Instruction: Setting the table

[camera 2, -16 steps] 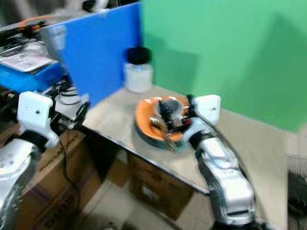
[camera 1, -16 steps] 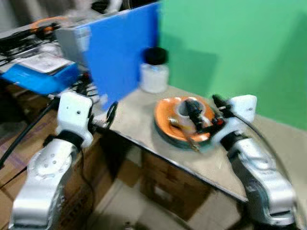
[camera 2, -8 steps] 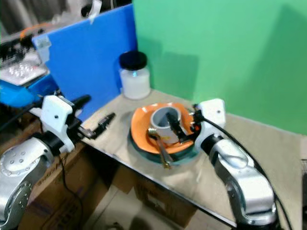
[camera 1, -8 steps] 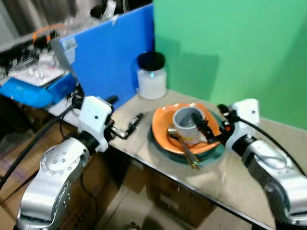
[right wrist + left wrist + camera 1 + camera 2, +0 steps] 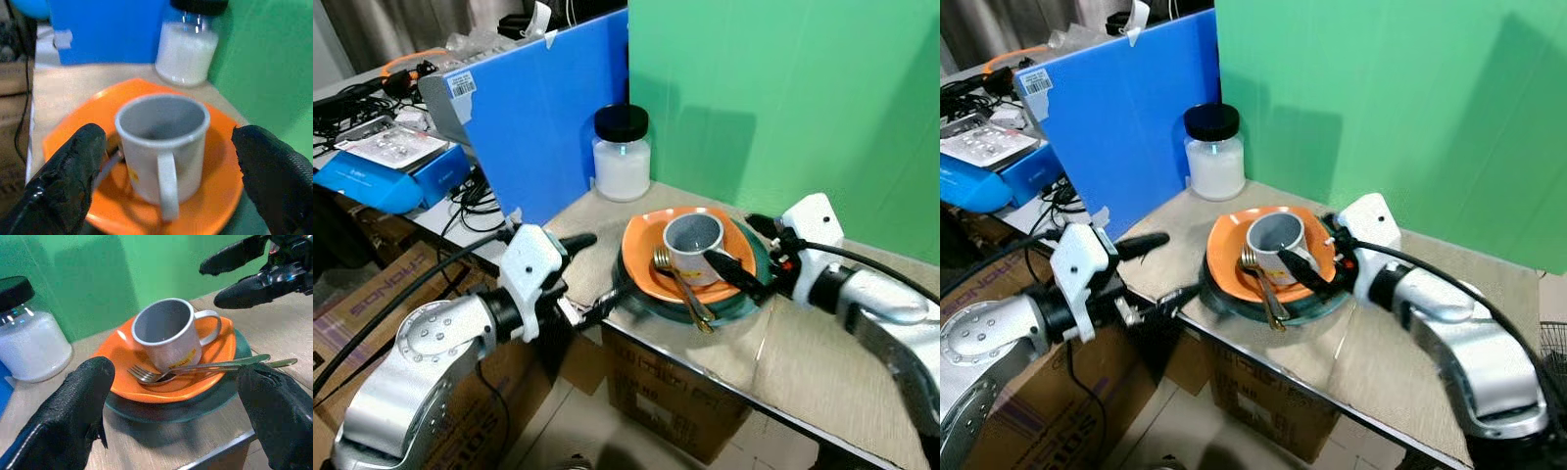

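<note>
Left eye view puts the left gripper point(image 5: 590, 277) at the near-left edge of the tabletop point(image 5: 803, 362), its jaws spread wide and holding nothing, one finger over the tabletop and the other at the table's front edge. That silver arm reaches in from the lower left, forearm roughly level, pointing toward the stack of dishes. Behind it stand a blue board point(image 5: 548, 108) and a white jar point(image 5: 623, 153) with a black lid.

Just beyond the left gripper sits the stack: a dark green plate point(image 5: 744, 299) at the bottom, an orange plate point(image 5: 646, 257) on it, and a grey mug point(image 5: 693, 245) upright on the orange plate. A fork point(image 5: 146, 375) and a spoon point(image 5: 259, 360) lie across the orange plate beside the mug, handles sticking out over the rim toward the front edge.

Further right, the right gripper point(image 5: 742, 257) is at the stack's right side, jaws parted wide and gripping nothing; the mug stands in line with the gap, handle toward the camera in the right wrist view. The right arm bends in from the right over the tabletop.
</note>
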`<state>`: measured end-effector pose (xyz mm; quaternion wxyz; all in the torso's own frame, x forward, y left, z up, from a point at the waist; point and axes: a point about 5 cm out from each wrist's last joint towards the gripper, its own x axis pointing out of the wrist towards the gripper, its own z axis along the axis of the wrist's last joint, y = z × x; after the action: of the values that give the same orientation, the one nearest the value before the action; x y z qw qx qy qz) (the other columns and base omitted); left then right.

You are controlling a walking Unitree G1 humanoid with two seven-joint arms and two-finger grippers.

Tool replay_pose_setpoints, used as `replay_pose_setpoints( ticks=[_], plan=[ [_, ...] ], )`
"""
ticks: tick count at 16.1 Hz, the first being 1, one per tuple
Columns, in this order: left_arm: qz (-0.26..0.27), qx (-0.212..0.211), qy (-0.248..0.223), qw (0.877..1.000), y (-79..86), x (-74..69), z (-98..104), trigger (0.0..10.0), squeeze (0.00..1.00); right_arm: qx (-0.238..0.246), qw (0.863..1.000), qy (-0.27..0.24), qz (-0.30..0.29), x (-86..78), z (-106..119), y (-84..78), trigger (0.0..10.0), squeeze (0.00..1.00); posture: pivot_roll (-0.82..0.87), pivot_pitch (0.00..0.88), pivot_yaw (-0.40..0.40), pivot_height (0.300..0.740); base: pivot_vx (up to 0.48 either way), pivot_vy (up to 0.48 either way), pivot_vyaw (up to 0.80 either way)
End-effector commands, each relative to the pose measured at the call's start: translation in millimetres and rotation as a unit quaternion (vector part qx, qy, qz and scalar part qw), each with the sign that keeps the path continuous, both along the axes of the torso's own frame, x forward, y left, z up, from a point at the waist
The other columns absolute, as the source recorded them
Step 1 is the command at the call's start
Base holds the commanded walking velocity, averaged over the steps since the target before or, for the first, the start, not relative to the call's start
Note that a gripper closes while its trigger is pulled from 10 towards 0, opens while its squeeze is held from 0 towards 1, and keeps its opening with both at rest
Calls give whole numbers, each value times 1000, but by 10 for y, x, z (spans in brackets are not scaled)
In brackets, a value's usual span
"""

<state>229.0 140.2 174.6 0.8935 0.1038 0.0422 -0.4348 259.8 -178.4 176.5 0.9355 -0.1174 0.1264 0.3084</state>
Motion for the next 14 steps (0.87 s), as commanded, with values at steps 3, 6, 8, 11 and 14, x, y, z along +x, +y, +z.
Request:
replay_pose_setpoints(
  ticks=[3,6,8,11,14],
  plan=[
    [-20,0,5,1000,-22,-3,-23,10000,0,-19,999,38,8,72,-130,61,0,0,131,0,44,740,0,0,0],
    [-26,4,9,1000,-33,-10,-93,10000,0,-32,998,54,15,90,-253,160,0,0,134,0,40,740,0,0,0],
    [-28,5,10,1000,-41,-10,-119,10000,0,-45,997,63,11,96,-293,162,0,0,138,0,36,740,0,0,0],
    [-31,6,8,999,-44,-11,-135,10000,0,-46,997,58,4,134,-266,130,0,0,137,0,39,740,0,0,0],
    [-38,6,4,999,-67,-7,-80,10000,0,-48,997,53,0,149,-245,108,0,0,134,0,42,740,0,0,0]
  ],
)
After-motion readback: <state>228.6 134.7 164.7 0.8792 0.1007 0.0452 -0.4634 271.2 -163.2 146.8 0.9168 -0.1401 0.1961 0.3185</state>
